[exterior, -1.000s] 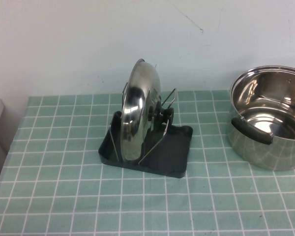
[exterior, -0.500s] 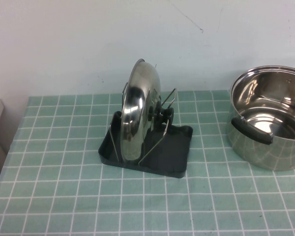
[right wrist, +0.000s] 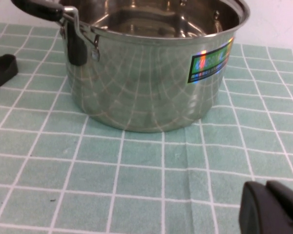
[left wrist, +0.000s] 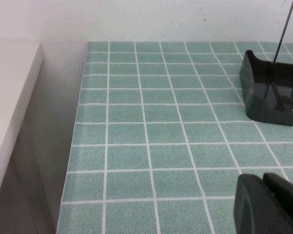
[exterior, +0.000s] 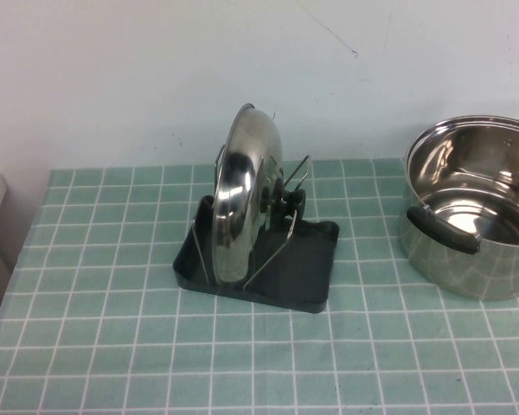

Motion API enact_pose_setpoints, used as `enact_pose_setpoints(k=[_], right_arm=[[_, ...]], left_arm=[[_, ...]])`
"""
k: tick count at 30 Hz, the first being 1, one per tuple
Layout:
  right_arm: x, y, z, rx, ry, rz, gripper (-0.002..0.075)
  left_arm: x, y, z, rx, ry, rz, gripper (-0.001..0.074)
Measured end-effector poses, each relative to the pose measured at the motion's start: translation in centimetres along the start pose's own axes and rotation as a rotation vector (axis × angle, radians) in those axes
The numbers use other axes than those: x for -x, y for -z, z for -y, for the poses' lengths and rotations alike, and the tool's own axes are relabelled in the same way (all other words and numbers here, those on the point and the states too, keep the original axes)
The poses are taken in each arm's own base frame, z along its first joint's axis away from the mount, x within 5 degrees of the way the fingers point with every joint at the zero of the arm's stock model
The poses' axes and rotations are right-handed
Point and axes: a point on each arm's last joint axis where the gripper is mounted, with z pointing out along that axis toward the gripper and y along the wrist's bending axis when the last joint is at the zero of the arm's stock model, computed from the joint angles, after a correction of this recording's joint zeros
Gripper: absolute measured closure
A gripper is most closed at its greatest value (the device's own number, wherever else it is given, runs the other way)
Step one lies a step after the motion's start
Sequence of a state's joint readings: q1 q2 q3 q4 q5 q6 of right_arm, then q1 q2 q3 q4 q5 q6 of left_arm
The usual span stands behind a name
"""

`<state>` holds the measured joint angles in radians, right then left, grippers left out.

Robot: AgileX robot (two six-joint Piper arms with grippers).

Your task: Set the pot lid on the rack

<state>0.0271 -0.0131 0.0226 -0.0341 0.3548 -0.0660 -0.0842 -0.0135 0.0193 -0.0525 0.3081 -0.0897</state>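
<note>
The shiny steel pot lid (exterior: 245, 194) stands on edge in the rack (exterior: 316, 259), held between its wire loops, its black knob (exterior: 287, 199) facing right. The rack's dark tray sits mid-table; its corner and wires show in the left wrist view (left wrist: 268, 92). Neither arm shows in the high view. My left gripper (left wrist: 266, 187) is shut and empty above the table near its left edge, short of the rack. My right gripper (right wrist: 268, 192) is shut and empty above the cloth in front of the pot.
A deep steel pot (exterior: 476, 207) with black handles stands at the table's right; it fills the right wrist view (right wrist: 146, 63). A green checked cloth (exterior: 112, 346) covers the table. A white cabinet (left wrist: 10, 107) stands beyond the left edge.
</note>
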Motion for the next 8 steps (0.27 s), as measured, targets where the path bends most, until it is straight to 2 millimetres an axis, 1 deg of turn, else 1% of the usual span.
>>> enact_pose_setpoints(k=[8], right_arm=[[0.01,0.0,0.03,-0.003,-0.059,0.002,0.0727]], left_arm=[[0.0,0.0,0.0,0.0,0.002,0.0,0.0736]])
